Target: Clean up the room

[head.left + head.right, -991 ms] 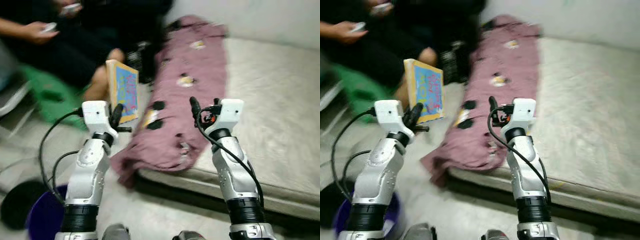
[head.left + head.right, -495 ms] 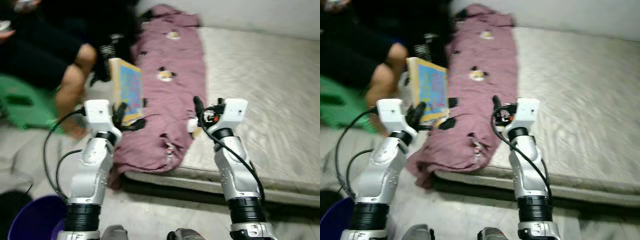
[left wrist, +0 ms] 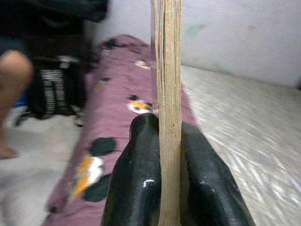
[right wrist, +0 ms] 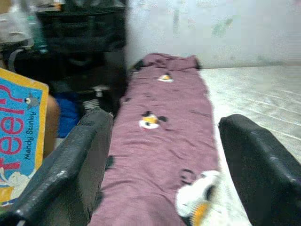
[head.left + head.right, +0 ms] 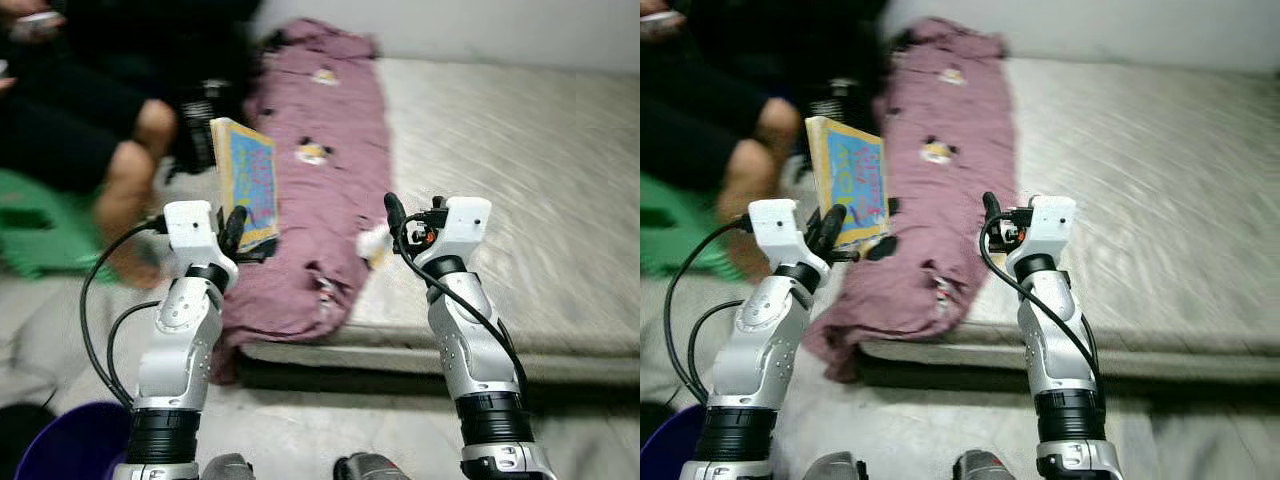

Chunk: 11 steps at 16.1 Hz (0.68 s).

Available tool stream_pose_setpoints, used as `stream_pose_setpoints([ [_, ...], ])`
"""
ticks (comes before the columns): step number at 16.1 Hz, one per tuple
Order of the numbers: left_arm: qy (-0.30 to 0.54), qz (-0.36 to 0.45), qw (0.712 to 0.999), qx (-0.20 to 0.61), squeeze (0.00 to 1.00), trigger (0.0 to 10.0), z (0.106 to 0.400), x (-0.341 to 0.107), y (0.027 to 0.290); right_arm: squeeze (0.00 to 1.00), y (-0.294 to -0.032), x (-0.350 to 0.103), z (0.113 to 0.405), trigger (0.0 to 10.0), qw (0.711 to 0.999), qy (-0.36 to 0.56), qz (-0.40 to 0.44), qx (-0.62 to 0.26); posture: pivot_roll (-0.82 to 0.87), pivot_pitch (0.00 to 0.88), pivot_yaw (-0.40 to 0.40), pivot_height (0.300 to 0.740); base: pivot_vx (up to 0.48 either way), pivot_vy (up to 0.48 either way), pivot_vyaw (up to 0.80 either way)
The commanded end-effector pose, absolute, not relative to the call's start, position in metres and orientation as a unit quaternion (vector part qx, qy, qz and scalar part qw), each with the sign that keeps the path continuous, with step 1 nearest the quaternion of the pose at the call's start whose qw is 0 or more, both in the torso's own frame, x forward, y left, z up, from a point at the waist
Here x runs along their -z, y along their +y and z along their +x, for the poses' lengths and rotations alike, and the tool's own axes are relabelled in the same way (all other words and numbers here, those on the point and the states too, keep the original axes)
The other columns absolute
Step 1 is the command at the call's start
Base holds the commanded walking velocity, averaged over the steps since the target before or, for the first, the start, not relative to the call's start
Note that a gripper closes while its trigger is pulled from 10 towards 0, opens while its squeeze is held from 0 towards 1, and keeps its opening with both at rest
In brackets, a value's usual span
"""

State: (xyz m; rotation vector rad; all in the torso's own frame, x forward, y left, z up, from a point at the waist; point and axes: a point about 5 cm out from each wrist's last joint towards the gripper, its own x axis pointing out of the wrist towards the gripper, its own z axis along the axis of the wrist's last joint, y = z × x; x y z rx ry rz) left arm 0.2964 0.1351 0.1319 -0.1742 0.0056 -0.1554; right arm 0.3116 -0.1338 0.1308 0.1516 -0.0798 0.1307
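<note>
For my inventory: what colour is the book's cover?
Blue with a yellow border, clearest in the right wrist view: book.

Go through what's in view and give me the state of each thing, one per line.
book: upright, pinched edge-on in left hand
right hand: open, empty, raised near the mattress edge
purple blanket: spread along mattress, one end hanging off
purple bucket: on floor

Head stereo pair looks forward and down over both arms at the mattress (image 5: pixel 520 170); wrist cameras look along their fingers, sharing the purple blanket (image 4: pixel 164 141).
</note>
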Motion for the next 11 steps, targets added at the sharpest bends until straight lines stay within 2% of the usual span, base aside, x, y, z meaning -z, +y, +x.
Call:
stream_pose_setpoints([
  [1, -0.023, -0.080, 0.993, 0.084, 0.00, 10.0, 0.2986, -0.1436, 0.1342, 0.00, -0.1347, -0.1329, 0.3136, 10.0, 0.994, -0.044, 0.075, -0.062, -0.03, 0.000, -0.011, 0.740, 0.000, 0.000, -0.80],
  [10, -0.023, -0.084, 0.992, 0.089, 0.00, 10.0, 0.2985, -0.1438, 0.1326, 0.00, -0.1366, -0.1325, 0.3143, 10.0, 0.995, -0.044, 0.073, -0.059, -0.04, 0.000, -0.013, 0.740, 0.000, 0.000, -0.80],
  [11, -0.026, -0.087, 0.991, 0.096, 0.00, 10.0, 0.2978, -0.1443, 0.1313, 0.00, -0.1369, -0.1330, 0.3142, 10.0, 0.995, -0.046, 0.073, -0.058, -0.04, 0.000, -0.013, 0.740, 0.000, 0.000, 0.00],
])
